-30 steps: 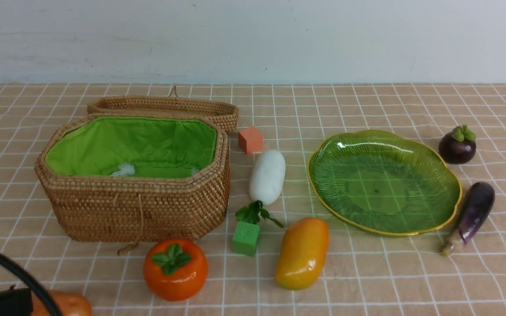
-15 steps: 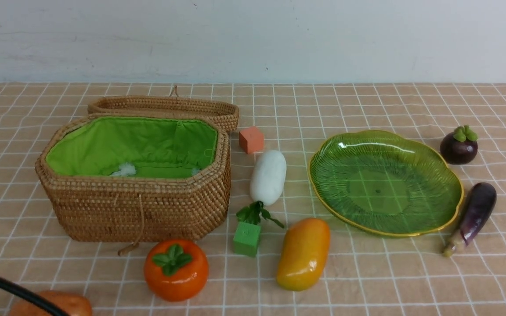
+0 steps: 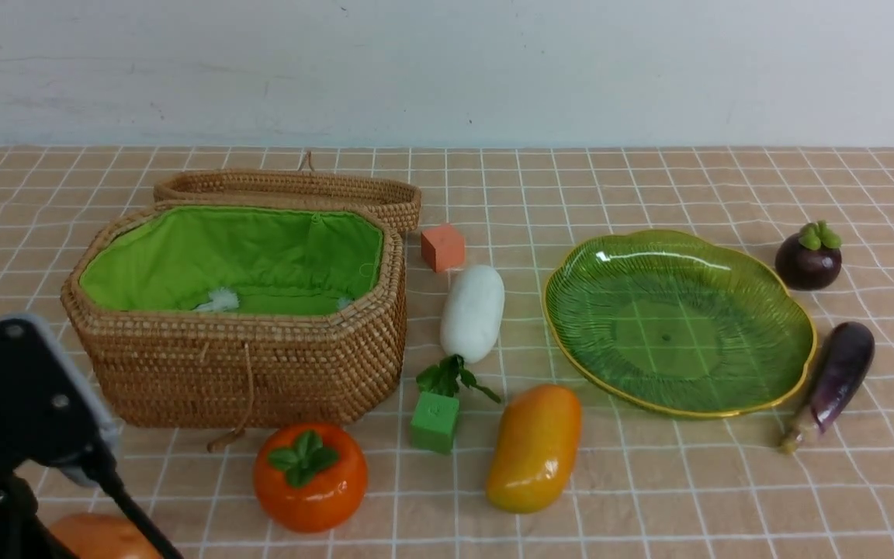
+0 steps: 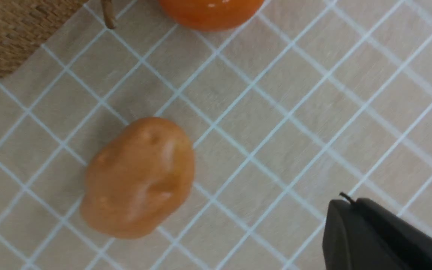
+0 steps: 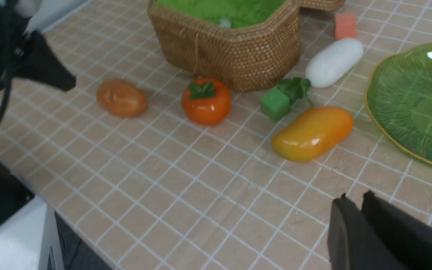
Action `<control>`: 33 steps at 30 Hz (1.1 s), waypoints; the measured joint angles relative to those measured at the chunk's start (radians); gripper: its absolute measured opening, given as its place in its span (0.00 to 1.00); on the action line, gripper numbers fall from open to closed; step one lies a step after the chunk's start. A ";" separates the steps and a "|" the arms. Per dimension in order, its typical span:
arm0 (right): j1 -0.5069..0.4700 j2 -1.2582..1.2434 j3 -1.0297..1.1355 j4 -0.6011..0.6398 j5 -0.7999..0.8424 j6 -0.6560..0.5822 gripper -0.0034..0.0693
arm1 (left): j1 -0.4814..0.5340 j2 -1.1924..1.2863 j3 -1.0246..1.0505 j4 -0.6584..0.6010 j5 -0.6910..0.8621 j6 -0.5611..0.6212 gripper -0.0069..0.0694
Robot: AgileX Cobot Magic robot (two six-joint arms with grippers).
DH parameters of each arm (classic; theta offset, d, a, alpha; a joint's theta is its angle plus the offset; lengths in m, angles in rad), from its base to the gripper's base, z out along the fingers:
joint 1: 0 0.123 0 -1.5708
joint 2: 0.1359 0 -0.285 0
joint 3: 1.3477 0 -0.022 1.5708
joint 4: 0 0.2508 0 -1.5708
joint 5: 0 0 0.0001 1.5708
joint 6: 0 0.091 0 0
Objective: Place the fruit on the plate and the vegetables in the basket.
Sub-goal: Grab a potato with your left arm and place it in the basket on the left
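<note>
Opening step in hand: the left gripper point(image 4: 347, 215), jaws together and empty, hung near the lumpy brown-orange potato point(image 4: 138, 176) at seven o'clock on the checked tablecloth point(image 3: 649, 481); the next move called for opening, straddling it, then lifting it to the green-lined wicker basket point(image 3: 245, 365).

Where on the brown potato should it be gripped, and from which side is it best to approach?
Grip the potato across its middle, over its shorter width, coming down from above. It lies flat as a lumpy oval with bare cloth all around; persimmon and basket stand apart, so there should be room on both sides.
</note>
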 joint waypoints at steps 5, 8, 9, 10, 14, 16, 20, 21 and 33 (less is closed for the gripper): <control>0.006 0.016 -0.010 -0.008 0.023 -0.063 0.13 | -0.026 0.085 -0.002 0.140 -0.013 0.009 0.07; 0.009 0.016 -0.010 -0.011 0.042 -0.092 0.14 | -0.028 0.121 -0.002 0.169 -0.040 0.053 0.07; 0.009 0.016 -0.010 -0.011 0.045 -0.100 0.14 | -0.028 0.126 -0.003 0.178 -0.050 0.067 0.08; 0.009 0.016 -0.010 -0.015 0.049 -0.110 0.14 | -0.028 0.139 -0.003 0.193 -0.062 0.078 0.09; 0.009 0.016 -0.010 -0.019 0.055 -0.136 0.15 | -0.028 0.189 -0.003 0.215 -0.083 0.078 0.22; 0.009 0.016 -0.010 -0.027 0.056 -0.138 0.15 | -0.028 0.223 -0.003 0.218 -0.085 0.058 0.34; 0.009 0.016 -0.010 -0.039 0.057 -0.139 0.15 | -0.028 0.265 0.002 0.242 -0.120 0.008 0.67; 0.009 0.016 -0.010 -0.039 0.057 -0.140 0.15 | -0.028 0.270 0.010 0.253 -0.145 0.003 0.76; 0.009 0.016 -0.010 -0.038 0.065 -0.141 0.15 | -0.028 0.426 0.175 0.482 -0.536 -0.006 0.94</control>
